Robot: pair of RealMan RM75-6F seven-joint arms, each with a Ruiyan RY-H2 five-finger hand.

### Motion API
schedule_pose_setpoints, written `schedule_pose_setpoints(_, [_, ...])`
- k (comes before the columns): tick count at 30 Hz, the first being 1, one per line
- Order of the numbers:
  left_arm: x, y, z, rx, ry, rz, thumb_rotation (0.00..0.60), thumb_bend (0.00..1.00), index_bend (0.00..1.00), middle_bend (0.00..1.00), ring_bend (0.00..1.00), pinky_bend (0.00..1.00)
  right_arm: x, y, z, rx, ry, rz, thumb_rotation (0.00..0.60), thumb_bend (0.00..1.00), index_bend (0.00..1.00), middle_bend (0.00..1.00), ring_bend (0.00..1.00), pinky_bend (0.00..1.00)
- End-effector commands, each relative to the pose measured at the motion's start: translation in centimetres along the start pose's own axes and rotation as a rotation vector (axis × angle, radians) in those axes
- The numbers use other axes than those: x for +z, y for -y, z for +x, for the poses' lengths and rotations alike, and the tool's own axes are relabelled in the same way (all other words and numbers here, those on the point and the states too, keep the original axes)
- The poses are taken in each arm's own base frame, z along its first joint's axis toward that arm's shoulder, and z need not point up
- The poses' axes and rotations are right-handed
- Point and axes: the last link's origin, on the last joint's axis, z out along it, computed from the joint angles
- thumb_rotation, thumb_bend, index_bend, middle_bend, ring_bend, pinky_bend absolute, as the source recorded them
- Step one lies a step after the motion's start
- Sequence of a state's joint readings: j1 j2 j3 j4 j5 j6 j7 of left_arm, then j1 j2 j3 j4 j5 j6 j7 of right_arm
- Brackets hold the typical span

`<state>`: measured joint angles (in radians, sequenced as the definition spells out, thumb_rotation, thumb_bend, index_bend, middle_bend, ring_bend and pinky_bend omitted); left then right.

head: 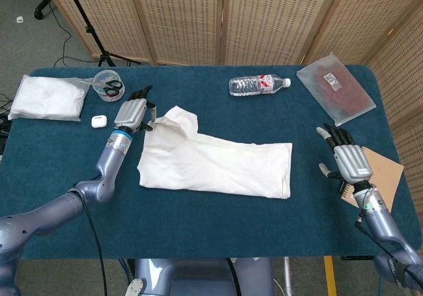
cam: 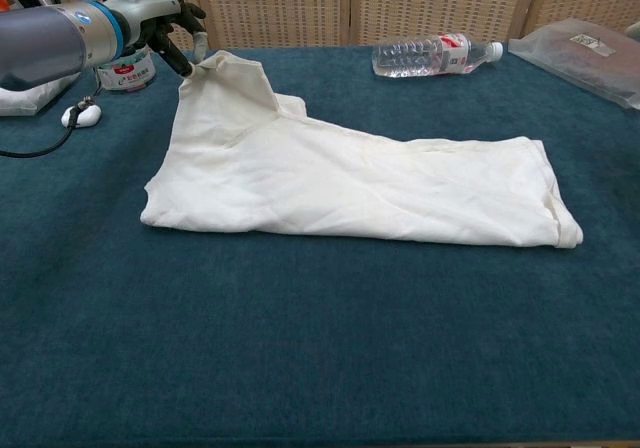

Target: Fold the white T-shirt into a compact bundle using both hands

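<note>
- The shirt (head: 215, 165) lay flat near the middle of the table (head: 218, 230), already folded into a long strip, with one corner lifted up at the far left end.
- The left hand (head: 133, 115) pinched that raised corner of the shirt between its fingers.
- The right hand (head: 349, 160) was off to the right side, well away from the shirt, with its fingers spread and nothing in it.
- The pinch looked small, so the corner could slip out if the left hand pulled fast or far.
- With only one hand on the cloth, a pull could drag the whole strip along the table and spoil the fold.
- The right end of the shirt was free, so it could bunch up or open if nobody held it down.
- The left hand was near a small white case (head: 99, 120) and a tub (head: 108, 85) with scissors in it; a wide swing could knock them.
- The right hand was just beside a brown notebook (head: 379, 173) and could bump it on the way back.
- The table had a dark blue, fuzzy cover that may grab the cloth a little.
- A bottle (head: 259, 84), a clear bag (head: 336, 86) and a white bundle (head: 47, 98) lay along the far side.
- Woven screens (head: 231, 18) stood behind the table on a grey floor.
</note>
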<state>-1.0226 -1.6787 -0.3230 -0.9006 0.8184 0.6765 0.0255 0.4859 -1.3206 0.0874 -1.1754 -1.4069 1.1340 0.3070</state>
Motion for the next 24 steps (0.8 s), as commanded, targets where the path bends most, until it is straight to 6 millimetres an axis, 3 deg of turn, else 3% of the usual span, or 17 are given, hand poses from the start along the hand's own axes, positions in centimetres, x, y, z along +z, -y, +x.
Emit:
schedule_pose_setpoints(1, [1.9, -1.7, -1.2, 0.011, -0.004, 0.002, 0.600, 0.63, 0.73, 0.00, 0.00, 0.00, -1.0, -0.4, 0.2, -0.010, -0.003, -0.017, 0.600, 0.36, 0.00, 0.00, 0.00, 0.00])
schedule_pose_setpoints(10, [3.9, -2.9, -3.2, 0.071, -0.009, 0.047, 0.600, 0.59, 0.73, 0.00, 0.00, 0.00, -1.2, -1.2, 0.3, -0.001, -0.004, -0.044, 0.600, 0.36, 0.00, 0.00, 0.00, 0.00])
schedule_pose_setpoints(12, [4.0, -3.1, -3.4, 0.081, -0.018, 0.049, 0.600, 0.52, 0.62, 0.00, 0.00, 0.00, -1.2, -1.3, 0.2, 0.002, -0.003, -0.046, 0.600, 0.36, 0.00, 0.00, 0.00, 0.00])
schedule_pose_setpoints(14, [4.1, -3.2, -3.5, 0.091, -0.033, 0.047, 0.600, 0.44, 0.32, 0.00, 0.00, 0.00, -1.2, -1.4, 0.1, 0.005, -0.002, -0.050, 0.600, 0.36, 0.00, 0.00, 0.00, 0.00])
schedule_pose_setpoints(17, [4.0, -3.4, -3.2, 0.112, -0.089, 0.035, 0.600, 0.42, 0.04, 0.00, 0.00, 0.00, -1.2, -1.6, 0.0, 0.011, 0.000, -0.055, 0.600, 0.36, 0.00, 0.00, 0.00, 0.00])
schedule_pose_setpoints(24, [3.8, -3.5, -1.7, 0.090, -0.178, -0.017, 0.600, 0.38, 0.00, 0.00, 0.00, 0.00, -1.3, -1.7, -0.3, 0.003, 0.013, -0.052, 0.600, 0.39, 0.00, 0.00, 0.00, 0.00])
